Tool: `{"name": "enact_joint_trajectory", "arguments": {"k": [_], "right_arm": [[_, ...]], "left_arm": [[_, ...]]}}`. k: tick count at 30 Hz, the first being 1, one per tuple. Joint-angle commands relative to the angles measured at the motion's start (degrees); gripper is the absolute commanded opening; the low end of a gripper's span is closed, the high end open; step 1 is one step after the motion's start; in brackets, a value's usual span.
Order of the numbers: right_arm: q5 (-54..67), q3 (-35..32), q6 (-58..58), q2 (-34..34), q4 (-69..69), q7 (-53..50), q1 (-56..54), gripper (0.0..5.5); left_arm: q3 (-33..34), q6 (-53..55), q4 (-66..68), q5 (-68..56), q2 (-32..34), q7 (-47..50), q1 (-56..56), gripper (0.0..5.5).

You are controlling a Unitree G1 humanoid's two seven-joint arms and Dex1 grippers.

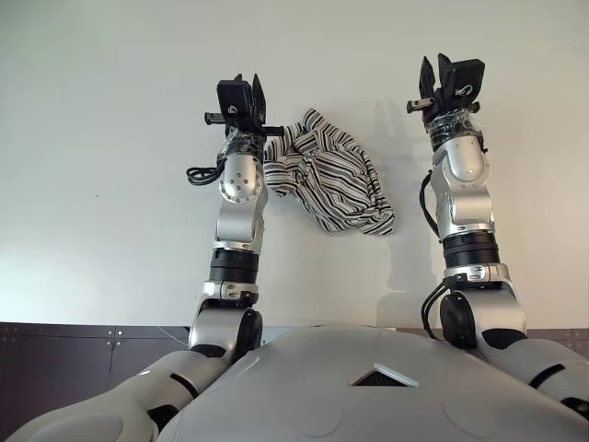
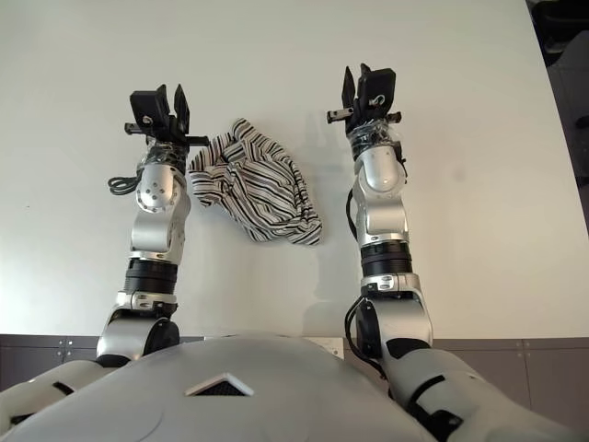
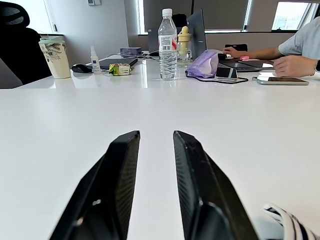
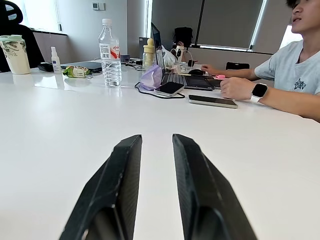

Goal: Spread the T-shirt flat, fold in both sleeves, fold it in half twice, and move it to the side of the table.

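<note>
Two claws hang over the white bench (image 1: pixel 101 129), and I read both as released: left claw (image 1: pixel 247 85) and right claw (image 1: pixel 448 66) each show a clear gap between the fingers, nothing held. Striped T-shirt (image 1: pixel 333 180) lies in a crumpled heap on the bench between my two arms, bunched right against the left wrist and apart from the right arm. Far end of the bench carries a water bottle (image 3: pixel 167 45), a cup (image 3: pixel 54 57) and a phone (image 4: pixel 212 101)
</note>
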Motion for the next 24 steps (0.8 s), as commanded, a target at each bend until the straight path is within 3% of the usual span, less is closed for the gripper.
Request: {"name": "enact_joint_trajectory", "arguments": {"k": [1, 7, 10, 13, 17, 20, 24], "right_arm": [[0.53, -0.26, 1.53, 0.23, -1.55, 0.01, 0.88, 1.12], [0.6, -0.49, 3.53, -1.12, -7.87, 0.41, 5.37, 1.12], [0.8, 2.17, 5.62, -5.35, -18.66, 6.94, 12.83, 1.12], [5.21, 4.58, 11.3, -13.42, -32.89, 18.85, 21.16, 1.12], [11.22, 5.57, 17.5, -24.27, -43.41, 32.83, 24.14, 1.12], [9.48, 9.68, 17.4, -25.19, -43.29, 35.45, 23.44, 1.12], [2.52, 16.64, 13.58, -23.96, -36.31, 34.65, 23.52, 1.12]], "left_arm": [[-0.14, 1.14, -1.19, 0.53, 0.13, 0.36, 0.88, 1.23], [-0.04, 0.63, -5.94, 0.57, -0.07, 0.72, 4.7, 1.23], [-1.71, 3.19, -12.98, 0.1, 0.71, -2.02, 9.41, 1.23], [-3.75, 8.44, -23.85, -0.29, 6.91, -9.97, 16.39, 1.23], [-8.81, 11.67, -31.49, 4.69, 24.19, -27.07, 20.08, 1.23], [-13.86, 10.3, -25.7, 8.51, 30.03, -33.2, 20.55, 1.23], [-20.31, 5.14, -17.1, 12.34, 32.63, -37.94, 18.32, 1.23]]}}
